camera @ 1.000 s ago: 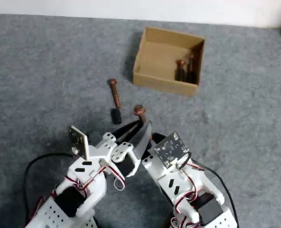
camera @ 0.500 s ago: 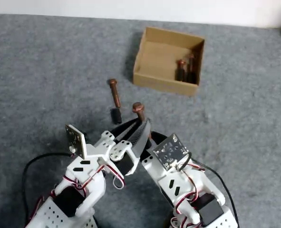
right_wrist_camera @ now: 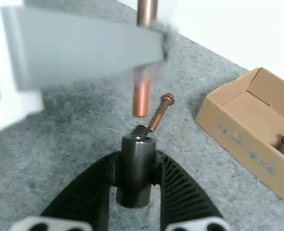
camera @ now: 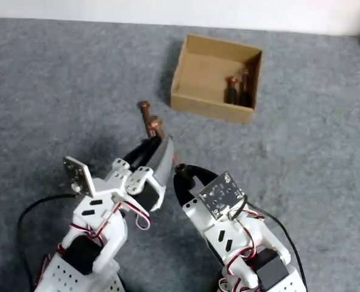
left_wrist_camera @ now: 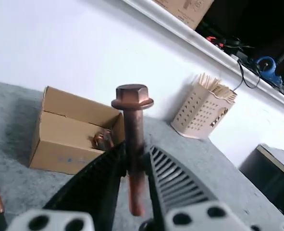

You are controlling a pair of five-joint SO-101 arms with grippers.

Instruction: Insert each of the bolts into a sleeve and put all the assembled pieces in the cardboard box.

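**A:** Closest in, the right gripper is clamped round a black sleeve. It's upright, with the open mouth on top.

**B:** Just left of it and a touch farther out, the left gripper is pinched tight on a copper bolt. The hex head is up and the threaded end hangs down below the fingers.

**A:** That tip is in the air, short of the sleeve's mouth and not inside it.

**B:** Beyond them, a second bolt lies on the grey carpet, head pointing away. Its near end is tucked out of sight behind the left gripper.

**A:** Farther back and to the right sits the cardboard box, open at the top.

**B:** Inside it are two bolts in dark sleeves, side by side against the right-hand wall, heads up.
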